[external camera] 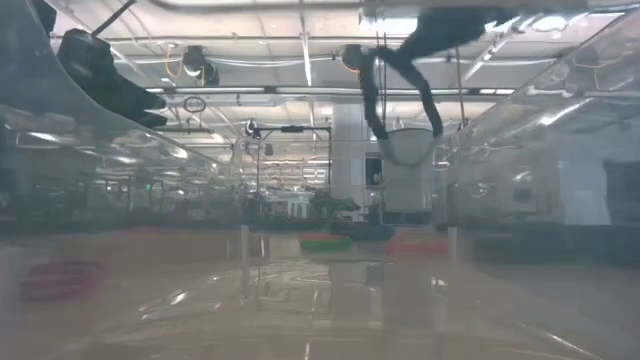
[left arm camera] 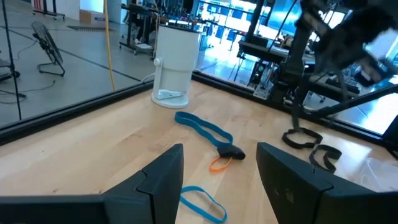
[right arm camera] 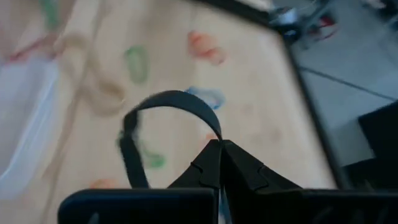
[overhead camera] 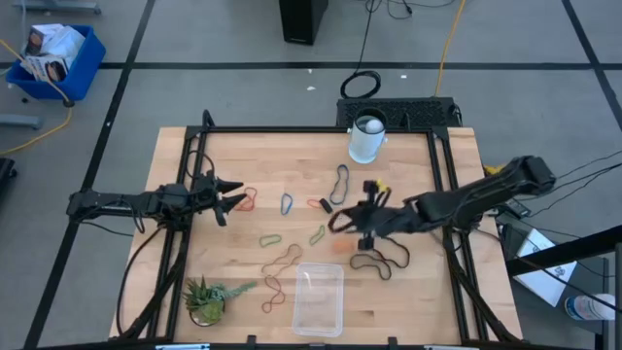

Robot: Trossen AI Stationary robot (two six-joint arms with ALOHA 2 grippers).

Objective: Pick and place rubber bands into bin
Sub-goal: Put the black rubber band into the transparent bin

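Note:
My right gripper (overhead camera: 337, 222) is above the middle of the table, shut on a black rubber band (right arm camera: 163, 99); this band also shows in the low view (external camera: 400, 90). My left gripper (overhead camera: 229, 195) is open and empty at the table's left. Beyond its fingers lie a blue-grey band (left arm camera: 202, 127), a small black band (left arm camera: 231, 151) and an orange one (left arm camera: 219, 163). Several more bands lie flat on the wood: red (overhead camera: 248, 199), green (overhead camera: 270, 239), brown (overhead camera: 282, 261) and black (overhead camera: 374, 260). The clear bin (overhead camera: 319, 297) stands at the near edge. My right gripper pinches one spot of the black band's strip (right arm camera: 214, 134) between its two shut fingertips (right arm camera: 233, 162). The rest of the loop arches away from the fingers and hangs slack below them (external camera: 375, 100), clear of the table.
A white cup (overhead camera: 366, 138) stands at the far edge of the table. A small potted plant (overhead camera: 206, 299) stands at the near left corner. Black frame rails (overhead camera: 190, 156) run along the table's sides. A blue crate (overhead camera: 53, 58) sits on the floor far left.

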